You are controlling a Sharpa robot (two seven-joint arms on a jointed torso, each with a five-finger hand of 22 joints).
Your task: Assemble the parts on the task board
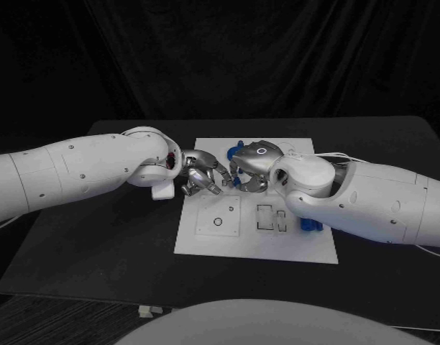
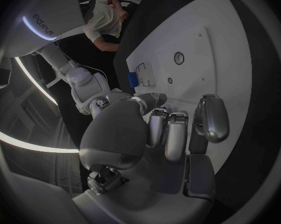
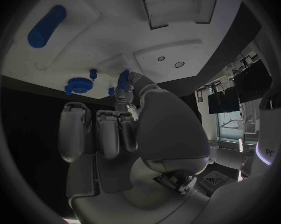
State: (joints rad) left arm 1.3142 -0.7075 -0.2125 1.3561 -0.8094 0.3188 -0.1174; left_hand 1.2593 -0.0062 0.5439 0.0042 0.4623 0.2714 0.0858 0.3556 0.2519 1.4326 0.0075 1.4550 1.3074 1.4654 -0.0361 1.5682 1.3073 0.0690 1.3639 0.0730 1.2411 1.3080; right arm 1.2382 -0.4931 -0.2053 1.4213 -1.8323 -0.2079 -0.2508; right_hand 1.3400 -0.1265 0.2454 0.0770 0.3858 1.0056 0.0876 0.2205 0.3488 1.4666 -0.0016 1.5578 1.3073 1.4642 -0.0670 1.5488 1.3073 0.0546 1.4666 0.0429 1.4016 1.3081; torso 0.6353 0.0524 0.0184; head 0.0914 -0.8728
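- left hand (image 1: pixel 201 176): over the board's (image 1: pixel 287 251) 11 o'clock part, fingers curled inward toward the other hand. whether it holds a part i cannot tell; the left wrist view shows its fingers (image 2: pixel 209 117) bent over the white plate with nothing plain between them.
- right hand (image 1: pixel 251 169): over the board's 12 o'clock part, fingertips almost meeting the left hand's. a bit of blue shows at its top edge; i cannot tell whether that is a grasped part or one lying behind.
- parts: a blue cylinder (image 3: pixel 46 26) lies on the board; a blue disc (image 3: pixel 80 85) and small blue pegs (image 3: pixel 93 73) sit near the board's edge, just beside the right fingertips. another blue piece (image 1: pixel 310 224) shows at the board's 3 o'clock edge, under the right forearm.
- step in hand, as judged: the two hands work at one small piece between them. to do it well: keep one hand steady as the brace, let the other turn or press slowly, keep the piece square to its seat, avoid knocking the loose pegs.
- board: white, with a round hole (image 1: pixel 217 221) and rectangular slots (image 1: pixel 269 218) toward 6 o'clock, unfilled.
- surface: black table (image 1: pixel 95 251), matte.
- room: black curtain (image 1: pixel 220 57) behind the table at 12 o'clock.
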